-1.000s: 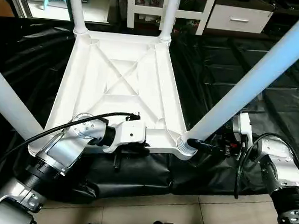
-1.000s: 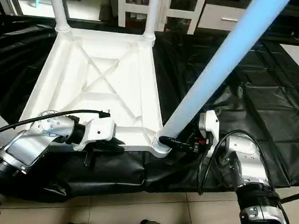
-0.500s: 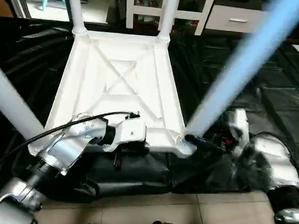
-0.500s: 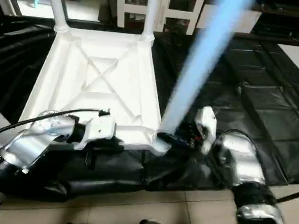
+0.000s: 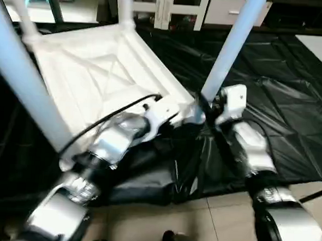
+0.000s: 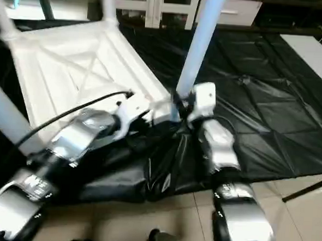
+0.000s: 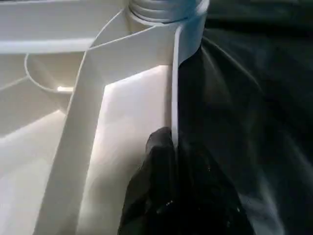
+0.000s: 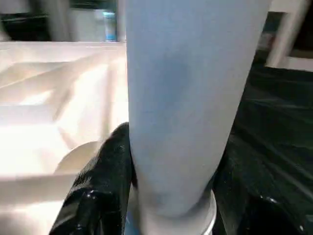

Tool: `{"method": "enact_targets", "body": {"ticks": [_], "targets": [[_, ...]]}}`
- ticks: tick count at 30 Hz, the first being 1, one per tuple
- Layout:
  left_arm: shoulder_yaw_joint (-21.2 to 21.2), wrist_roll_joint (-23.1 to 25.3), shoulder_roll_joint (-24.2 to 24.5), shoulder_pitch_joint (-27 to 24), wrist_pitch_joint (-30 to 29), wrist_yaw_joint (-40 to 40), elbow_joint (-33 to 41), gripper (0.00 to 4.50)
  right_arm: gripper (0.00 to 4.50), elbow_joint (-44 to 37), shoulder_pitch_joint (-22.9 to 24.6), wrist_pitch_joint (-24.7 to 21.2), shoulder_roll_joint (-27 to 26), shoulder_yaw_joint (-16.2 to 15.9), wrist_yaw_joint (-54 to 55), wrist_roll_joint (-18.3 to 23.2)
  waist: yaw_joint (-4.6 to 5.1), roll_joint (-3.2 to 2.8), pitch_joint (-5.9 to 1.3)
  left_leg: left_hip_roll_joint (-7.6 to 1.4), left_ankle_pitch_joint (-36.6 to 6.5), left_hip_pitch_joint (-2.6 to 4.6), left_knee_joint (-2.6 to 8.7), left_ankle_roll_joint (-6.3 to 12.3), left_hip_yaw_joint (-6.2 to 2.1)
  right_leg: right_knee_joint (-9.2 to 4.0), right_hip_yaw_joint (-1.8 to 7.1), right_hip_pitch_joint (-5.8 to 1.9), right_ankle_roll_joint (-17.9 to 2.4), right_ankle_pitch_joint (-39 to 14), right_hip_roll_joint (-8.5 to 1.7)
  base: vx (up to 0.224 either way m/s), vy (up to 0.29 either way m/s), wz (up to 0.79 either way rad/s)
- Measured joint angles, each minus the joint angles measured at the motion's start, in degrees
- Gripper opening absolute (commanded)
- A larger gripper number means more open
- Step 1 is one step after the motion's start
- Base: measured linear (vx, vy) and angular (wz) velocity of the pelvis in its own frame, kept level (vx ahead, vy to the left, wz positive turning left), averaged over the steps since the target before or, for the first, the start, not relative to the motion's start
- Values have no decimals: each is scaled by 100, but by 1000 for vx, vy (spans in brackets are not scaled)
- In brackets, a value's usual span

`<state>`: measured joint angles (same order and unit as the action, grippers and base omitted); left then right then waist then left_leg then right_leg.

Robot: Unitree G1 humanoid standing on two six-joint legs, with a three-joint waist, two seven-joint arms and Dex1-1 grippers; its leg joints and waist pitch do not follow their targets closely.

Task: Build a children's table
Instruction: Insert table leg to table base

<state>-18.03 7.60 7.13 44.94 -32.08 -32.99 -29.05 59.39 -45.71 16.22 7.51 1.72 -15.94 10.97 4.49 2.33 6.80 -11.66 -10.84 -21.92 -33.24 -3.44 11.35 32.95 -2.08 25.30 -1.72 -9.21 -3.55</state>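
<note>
— Bright overall, lit from above; soft motion blur smearing both silver forearms (image 5: 116,142) in the head views.

— Glare on the white table top (image 5: 92,75), sheen on the black plastic sheet (image 6: 260,105). Dim and soft-focused near the black fingers (image 7: 161,196).

We are seeing a crumpled black plastic sheet (image 5: 271,100) covering the floor, beige tiles (image 5: 143,228) lying at its near edge, and a white cabinet (image 6: 157,5) standing behind.
</note>
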Motion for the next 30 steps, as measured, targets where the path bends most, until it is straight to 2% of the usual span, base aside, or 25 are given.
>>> {"method": "enact_targets", "body": {"ticks": [5, 10, 20, 30], "targets": [[141, -7, -270, 115, -180, 358, -79, 0, 190, 183, -218, 46, -234, 37, 897, -125, -11, 7, -6, -10, -2, -10, 8, 7, 5, 3, -9, -1, -36, 45, 3, 39, -2, 1], [181, -63, -275, 143, -276, 456, -72, 0, 190, 397, -345, 222, -386, 114, 1161, -201, -17, 5, -5, -24, 10, -5, 16, 31, 11, 9, -19, 5, -32, 39, 12, 12, -1, 0], [181, -77, -138, 14, -288, 438, 122, 0, 190, 421, -338, 190, -306, 456, -58, 126, 48, 5, -4, -30, 10, 4, 13, 29, 7, 15, -18, 4, -31, 40, 17, 0, 0, 0], [144, -80, -48, -31, -247, 345, 181, 0, 190, 421, -343, 80, -215, 523, -516, 183, 51, -6, -7, -38, 11, 15, 12, 31, 8, 28, -20, 3, -32, 40, 26, 0, 0, 0]]}}
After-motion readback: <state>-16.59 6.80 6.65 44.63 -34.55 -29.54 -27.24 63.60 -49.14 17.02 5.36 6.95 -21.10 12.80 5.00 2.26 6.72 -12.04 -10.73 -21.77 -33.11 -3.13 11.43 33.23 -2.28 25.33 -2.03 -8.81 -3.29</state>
